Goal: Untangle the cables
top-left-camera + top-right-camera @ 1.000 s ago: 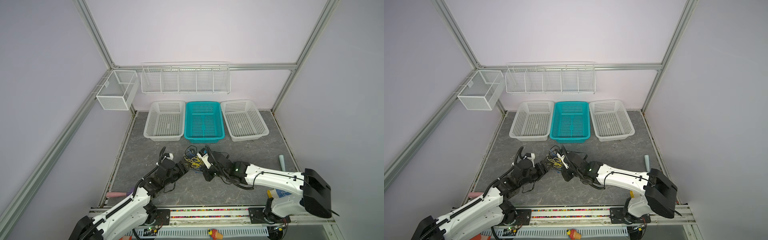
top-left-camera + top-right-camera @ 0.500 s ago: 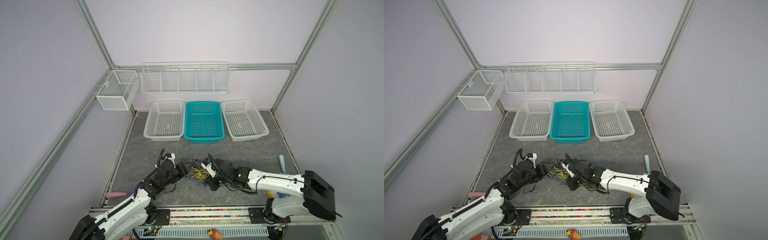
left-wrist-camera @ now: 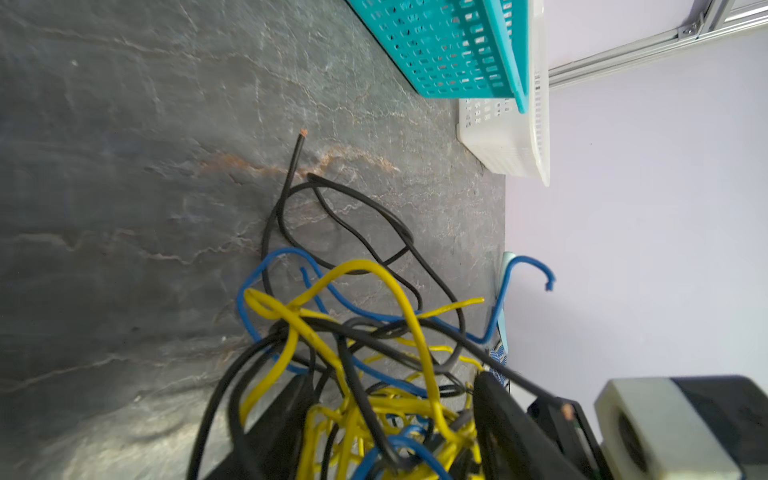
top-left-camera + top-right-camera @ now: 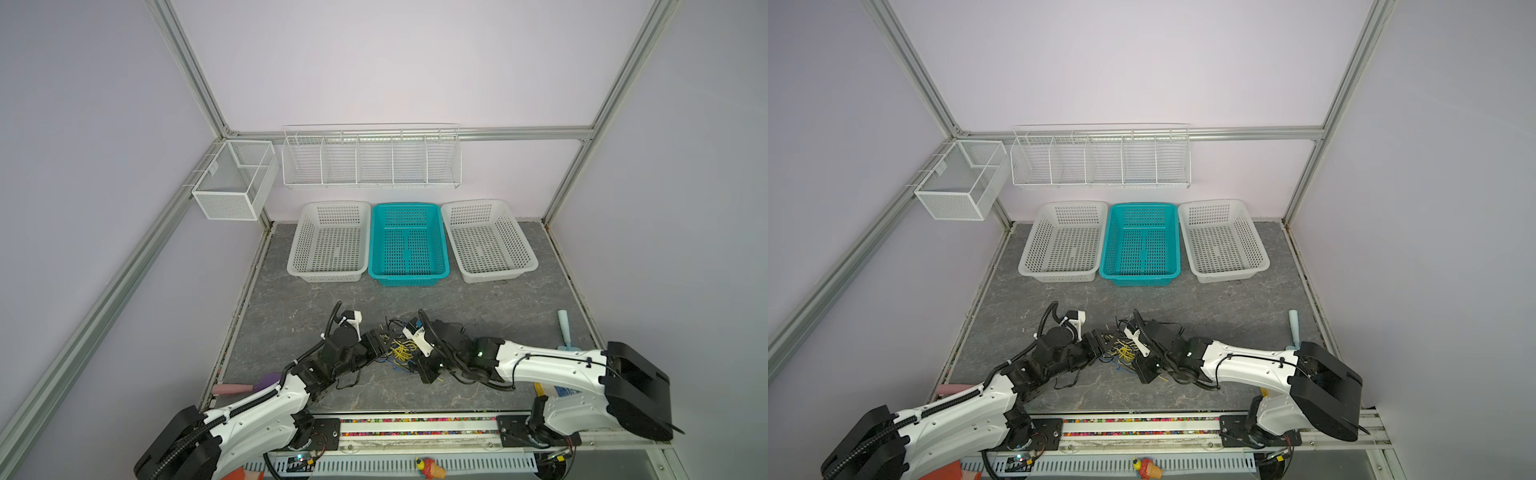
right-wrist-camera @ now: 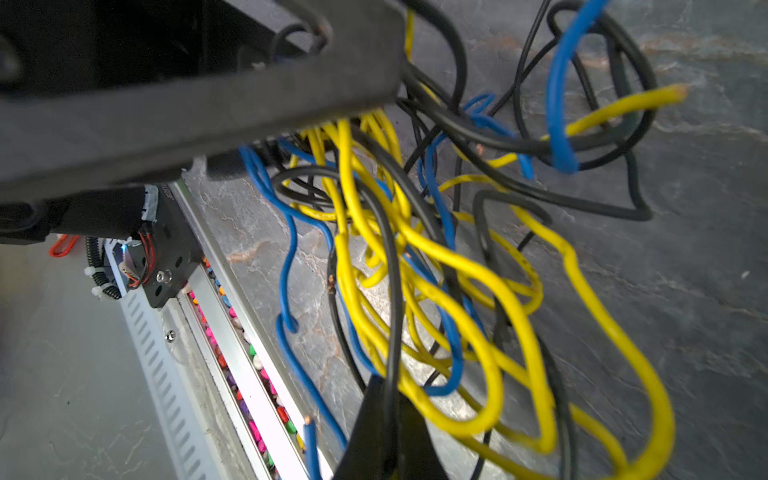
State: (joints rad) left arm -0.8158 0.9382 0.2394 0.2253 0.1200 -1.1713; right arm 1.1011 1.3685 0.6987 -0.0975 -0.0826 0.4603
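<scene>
1. Cables [image 4: 400, 351]: one knotted clump of thin, limp insulated wire in yellow, blue and black. In both top views [image 4: 1122, 351] it sits on the dark, stone-patterned table [image 4: 478, 303] near the front edge, between the two arms. It is well apart from the teal basket [image 4: 409, 272] and the white baskets [image 4: 330, 275] along the back wall.
2. At the heart of the clump the yellow strands [image 5: 457, 266] are the most numerous, folded into many tight loops. The blue strands [image 5: 286, 249] thread through them. The black strands [image 3: 374, 208] ring the outside in wider loops that lie flat on the table.
3. Several cut ends show. One black end has a bare copper tip [image 3: 303, 134], one blue end is hooked and stands up clear of the table [image 3: 549, 282], and one yellow end pokes straight out sideways [image 3: 478, 300].
4. The left gripper [image 3: 392, 382] has its jaws spread, one dark finger on each side of the yellow core, with strands filling the gap between them.
5. The right gripper [image 5: 384, 386] has its jaws pressed together, pinching a black strand that runs down into the tip. Other loops hang loose just beyond it.
6. A white item with blue print [image 4: 566, 390] lies under the right arm, but the print is too small to read.
</scene>
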